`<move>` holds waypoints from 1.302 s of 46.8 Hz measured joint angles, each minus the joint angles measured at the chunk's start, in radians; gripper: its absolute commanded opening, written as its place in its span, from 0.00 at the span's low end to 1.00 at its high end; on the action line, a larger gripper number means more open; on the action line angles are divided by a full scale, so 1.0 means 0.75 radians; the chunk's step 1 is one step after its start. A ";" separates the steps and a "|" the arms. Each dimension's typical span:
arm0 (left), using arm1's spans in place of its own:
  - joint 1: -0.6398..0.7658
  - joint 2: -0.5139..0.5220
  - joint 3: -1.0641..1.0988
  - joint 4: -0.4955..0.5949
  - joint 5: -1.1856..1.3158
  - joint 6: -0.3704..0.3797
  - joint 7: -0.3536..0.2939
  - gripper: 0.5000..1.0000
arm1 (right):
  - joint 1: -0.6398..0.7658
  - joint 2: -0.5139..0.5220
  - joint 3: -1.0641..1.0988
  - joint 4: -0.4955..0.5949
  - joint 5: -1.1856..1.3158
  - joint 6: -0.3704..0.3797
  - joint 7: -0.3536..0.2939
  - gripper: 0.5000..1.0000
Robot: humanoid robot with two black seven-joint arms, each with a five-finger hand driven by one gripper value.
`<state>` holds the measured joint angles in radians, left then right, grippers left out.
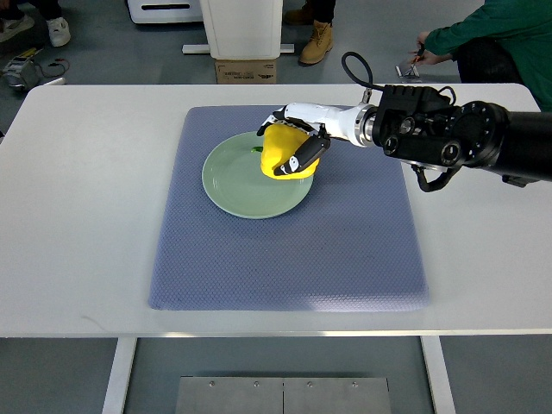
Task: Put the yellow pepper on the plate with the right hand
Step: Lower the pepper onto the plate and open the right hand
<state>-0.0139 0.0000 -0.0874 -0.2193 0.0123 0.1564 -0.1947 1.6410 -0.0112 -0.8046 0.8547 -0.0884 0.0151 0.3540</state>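
The right robot hand (pixel 293 142) reaches in from the right edge on a thick black arm (pixel 466 138) with a white wrist section, and its fingers (pixel 304 157) are curled around the yellow pepper (pixel 283 152), one dark-tipped finger wrapped across the front of the fruit and others hooked over its top. The pepper sits inside that grasp over the right part of the pale green plate (pixel 246 185); whether it rests on the plate or hangs just above it cannot be told from this steep view. A small green bit, probably the stem, shows at the pepper's left side. The plate spreads out to the left of and below the robot hand and lies on a blue-grey textured mat (pixel 345 250), which extends well beyond the hand to the left and below. The mat lies on the white surface (pixel 86 216). Beyond the far edge of the surface, past the hand, a cardboard box (pixel 246 71) stands on the floor, with a person's tan boot (pixel 317 43) near it and a person in a green sleeve (pixel 483 30) at the upper right.
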 measured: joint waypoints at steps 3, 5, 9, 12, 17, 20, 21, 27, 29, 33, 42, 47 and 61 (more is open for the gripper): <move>0.000 0.000 0.000 0.000 0.000 0.000 0.000 1.00 | -0.004 0.014 0.020 -0.006 0.004 0.000 -0.002 0.00; 0.000 0.000 0.000 0.000 0.000 0.000 0.000 1.00 | -0.014 0.014 0.036 -0.013 0.009 -0.001 -0.005 0.00; 0.000 0.000 0.000 0.000 0.000 0.000 -0.001 1.00 | -0.051 0.015 0.092 -0.020 0.023 -0.005 -0.011 0.00; 0.000 0.000 0.000 0.000 0.000 0.000 -0.001 1.00 | -0.092 0.015 0.123 -0.022 0.030 -0.011 -0.014 0.00; 0.000 0.000 0.000 0.000 0.000 0.000 -0.001 1.00 | -0.144 0.015 0.156 -0.036 0.034 -0.020 -0.028 0.00; 0.000 0.000 0.000 0.000 0.000 0.000 -0.001 1.00 | -0.158 0.015 0.169 -0.037 0.036 -0.020 -0.040 0.00; 0.000 0.000 0.000 0.000 0.000 0.000 -0.001 1.00 | -0.162 0.015 0.174 -0.038 0.038 -0.021 -0.044 0.00; 0.000 0.000 0.000 0.000 0.000 0.000 -0.001 1.00 | -0.193 0.015 0.199 -0.040 0.048 -0.035 -0.066 0.43; 0.000 0.000 0.000 0.000 0.000 0.000 -0.001 1.00 | -0.201 0.015 0.200 -0.045 0.048 -0.049 -0.066 0.86; 0.000 0.000 0.000 0.000 0.000 0.000 0.000 1.00 | -0.212 0.015 0.203 -0.054 0.048 -0.083 -0.061 1.00; 0.000 0.000 0.000 0.000 0.000 0.000 0.000 1.00 | -0.211 0.015 0.210 -0.052 0.047 -0.092 -0.066 1.00; 0.000 0.000 0.000 0.000 0.000 0.000 0.000 1.00 | -0.210 0.015 0.210 -0.057 0.047 -0.092 -0.066 1.00; 0.000 0.000 0.000 0.000 0.000 0.000 -0.001 1.00 | -0.285 0.015 0.440 -0.150 0.038 -0.094 -0.067 1.00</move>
<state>-0.0138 0.0000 -0.0874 -0.2193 0.0123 0.1565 -0.1954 1.4271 0.0000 -0.4747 0.7426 -0.0600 -0.0551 0.3037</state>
